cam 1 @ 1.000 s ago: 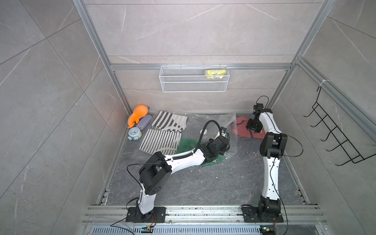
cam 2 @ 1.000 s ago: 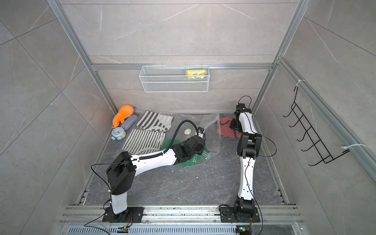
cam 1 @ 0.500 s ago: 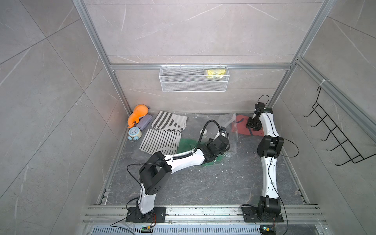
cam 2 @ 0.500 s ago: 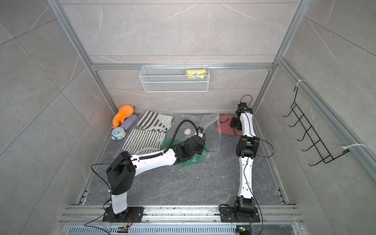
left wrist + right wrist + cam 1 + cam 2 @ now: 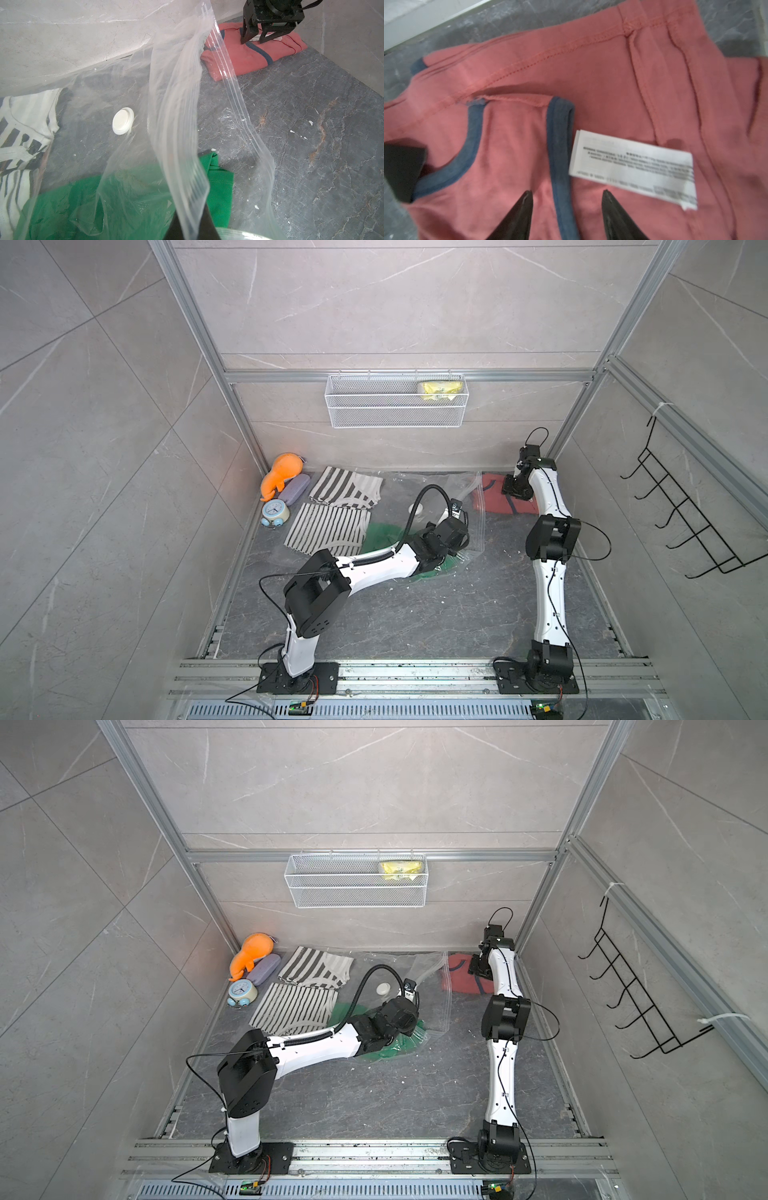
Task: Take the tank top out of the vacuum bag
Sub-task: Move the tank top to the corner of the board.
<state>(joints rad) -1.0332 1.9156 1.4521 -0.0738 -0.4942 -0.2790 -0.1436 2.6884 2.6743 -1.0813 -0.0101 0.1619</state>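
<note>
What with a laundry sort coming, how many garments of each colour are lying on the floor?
Striped garments: 2
Green garment: 1
Coral-red tank top: 1
Total: 4

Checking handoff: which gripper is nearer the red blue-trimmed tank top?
Right. The right gripper open over the red blue-trimmed tank top; left gripper apart, shut on the clear plastic vacuum bag.

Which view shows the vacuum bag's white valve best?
The left wrist view: the valve is large and sharp there. In both top views it is only a small white dot; the right wrist view misses it.
</note>
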